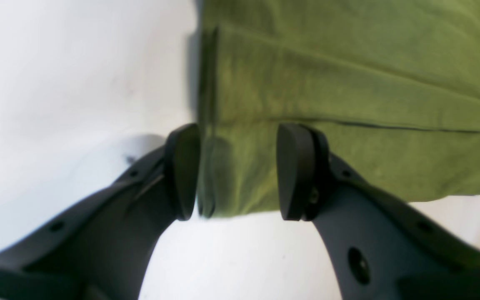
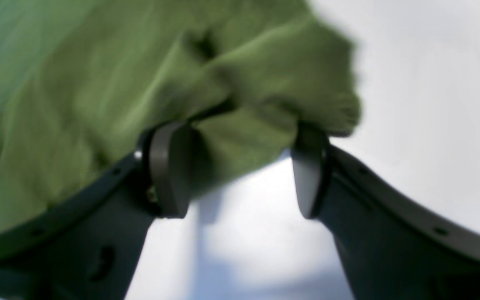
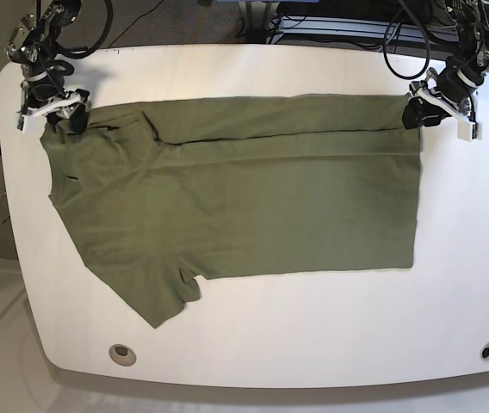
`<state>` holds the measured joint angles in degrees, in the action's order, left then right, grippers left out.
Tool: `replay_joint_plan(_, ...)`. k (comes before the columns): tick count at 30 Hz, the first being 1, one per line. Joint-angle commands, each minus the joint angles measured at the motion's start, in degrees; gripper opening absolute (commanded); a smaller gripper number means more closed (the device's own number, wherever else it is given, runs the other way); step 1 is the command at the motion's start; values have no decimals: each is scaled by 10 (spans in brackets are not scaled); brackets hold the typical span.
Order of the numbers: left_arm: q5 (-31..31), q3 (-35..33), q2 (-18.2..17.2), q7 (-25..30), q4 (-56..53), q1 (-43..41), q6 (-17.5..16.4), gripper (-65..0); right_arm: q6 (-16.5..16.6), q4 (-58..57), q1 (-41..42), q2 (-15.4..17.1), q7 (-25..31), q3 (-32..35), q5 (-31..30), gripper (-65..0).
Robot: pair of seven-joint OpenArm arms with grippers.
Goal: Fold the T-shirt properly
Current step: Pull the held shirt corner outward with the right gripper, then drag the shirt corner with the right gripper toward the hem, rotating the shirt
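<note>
Lying flat across the white table (image 3: 253, 344): the T-shirt (image 3: 244, 206), far edge folded over. At left, right gripper (image 3: 62, 116) gaping wide around a bunched shoulder corner, gripping nothing. At right, left gripper (image 3: 418, 110) spread open, straddling the hem corner.

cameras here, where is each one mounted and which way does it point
Left wrist: rides the left arm, looks past the open left gripper at the T-shirt corner on the table.
Right wrist: rides the right arm, looks past the open right gripper at bunched cloth.
Base: high, looking down; both arms at the far shirt corners.
Shared: all three show the shirt and white table.
</note>
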<state>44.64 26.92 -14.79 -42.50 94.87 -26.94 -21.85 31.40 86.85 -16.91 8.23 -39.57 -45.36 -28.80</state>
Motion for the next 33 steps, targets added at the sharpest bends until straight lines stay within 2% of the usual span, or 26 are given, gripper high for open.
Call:
replay_joint_plan(1,8,0,-7,13,11,-1,-2,-366,3,11,-18,1,-4,-7,0,-315)
replay_joint_plan(6,6,1,-6,13,11,-1,-3,-366,7,14,-28,0,-4,-9,0,-359)
replay_joint_plan(10,5,2,-7,10,12,-1,-3,-365,5,16,-33,2,-4,-10,-2,-368)
replay_joint_plan(12,2,2,-9,12,11,2,-4,-357,0,14,-43,8,-1,-9,-7,-343)
replay_joint_plan(22,-2,0,-7,13,20,-2,-5,-359,2,1,-55,19,6,-11,-15,-330)
replay_joint_plan(28,2,2,-7,12,18,-3,-4,-360,5,4,-43,15,11,-11,-17,-311)
replay_joint_plan(32,3,2,-8,12,15,0,-5,-366,5,7,-35,12,10,-12,-15,-354)
replay_joint_plan(33,1,1,-9,10,11,2,-5,-380,7,8,-29,9,10,-13,-15,-443)
